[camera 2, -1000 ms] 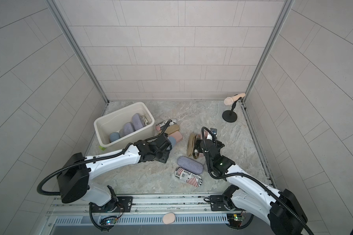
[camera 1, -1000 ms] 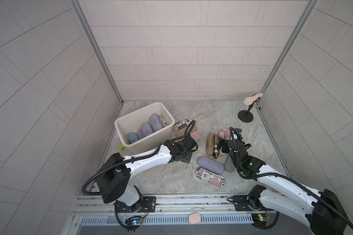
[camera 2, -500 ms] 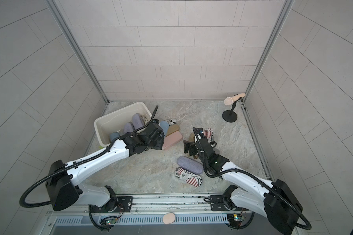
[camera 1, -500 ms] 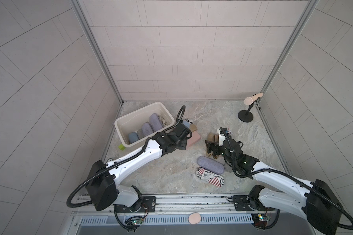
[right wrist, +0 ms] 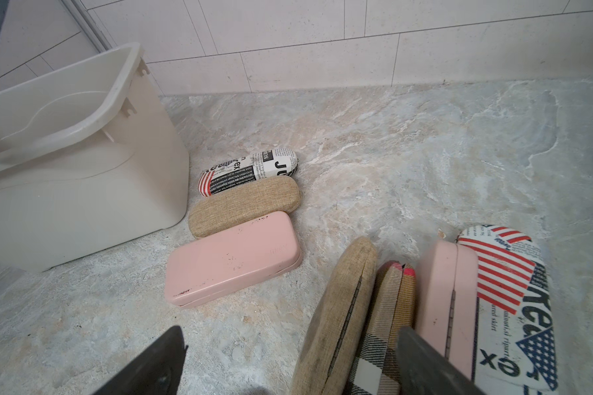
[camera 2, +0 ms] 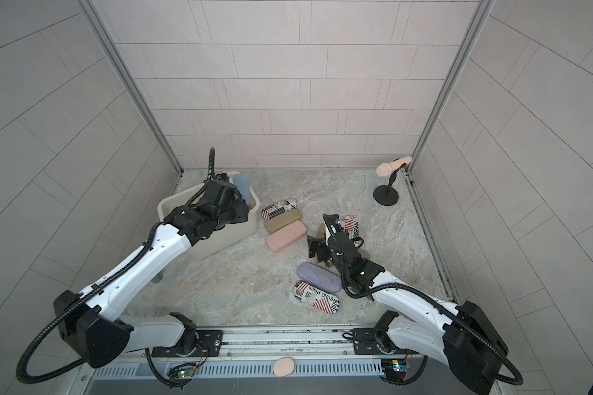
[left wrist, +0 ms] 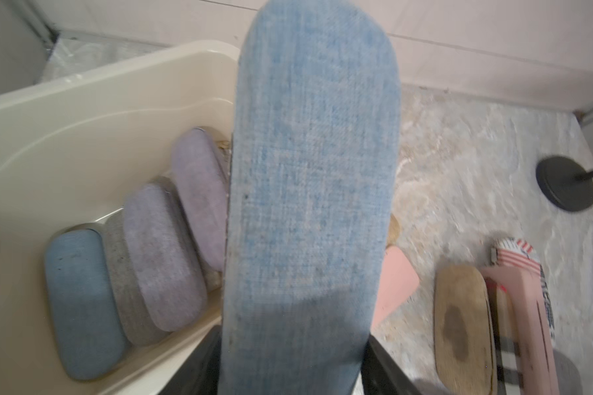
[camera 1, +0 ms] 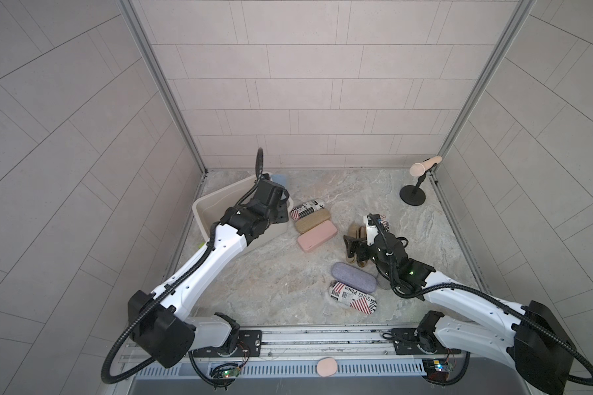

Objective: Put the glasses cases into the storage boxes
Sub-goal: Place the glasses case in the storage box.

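Clasping one case (left wrist: 312, 191), left fingers (left wrist: 199, 371) overhang five binned cases (left wrist: 165, 256); right fingers (right wrist: 428, 366) gape empty.

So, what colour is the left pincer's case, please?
Light blue case, best in left wrist view.

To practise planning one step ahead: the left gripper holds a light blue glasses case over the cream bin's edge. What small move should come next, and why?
Probably shift the left gripper a little inward over the bin before releasing. The light blue case it grips seems to hang across the bin's wall, partly above the tabletop outside, so dropping now might miss.
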Controlling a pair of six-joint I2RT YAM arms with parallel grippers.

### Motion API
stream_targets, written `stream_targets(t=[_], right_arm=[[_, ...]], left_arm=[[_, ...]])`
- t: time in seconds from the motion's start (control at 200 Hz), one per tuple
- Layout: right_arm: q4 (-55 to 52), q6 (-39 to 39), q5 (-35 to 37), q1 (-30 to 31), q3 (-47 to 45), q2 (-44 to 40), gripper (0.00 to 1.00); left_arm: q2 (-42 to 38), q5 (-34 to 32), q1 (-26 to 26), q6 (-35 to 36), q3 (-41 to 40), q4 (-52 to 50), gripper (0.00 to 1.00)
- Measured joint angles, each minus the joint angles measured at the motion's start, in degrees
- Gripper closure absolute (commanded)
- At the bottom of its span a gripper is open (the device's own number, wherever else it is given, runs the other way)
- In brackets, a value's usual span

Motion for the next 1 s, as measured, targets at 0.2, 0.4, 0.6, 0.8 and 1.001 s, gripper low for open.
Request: stream_targets(t=[0.2,0.4,0.6,0.8,1.001], right_arm=[[0.0,-0.2,0.1,0.0,0.0,0.0,0.03],[-0.2,-0.3,0.5,0.0,0.0,0.0,0.03],[-0.2,-0.4,0.8,0.0,0.0,0.0,0.03],[-0.3,-0.4,1.0,0.0,0.0,0.0,0.03],[-0.3,-0.4,1.0,0.0,0.0,0.0,0.03]], left_arm=[[0.4,2.0,7.9,-5.3,-0.6,4.6,0.46],[6.1,4.0,10.8,-11.3,-0.9,10.3,0.46],[11.8,5.3,11.8,-16.2,-3.2,15.5,0.45],[13.1,6.3,12.7,-19.2,-5.0,18.9,0.45],[15.2,8.2,13.1,-19.7,-4.9,20.8,0.44]])
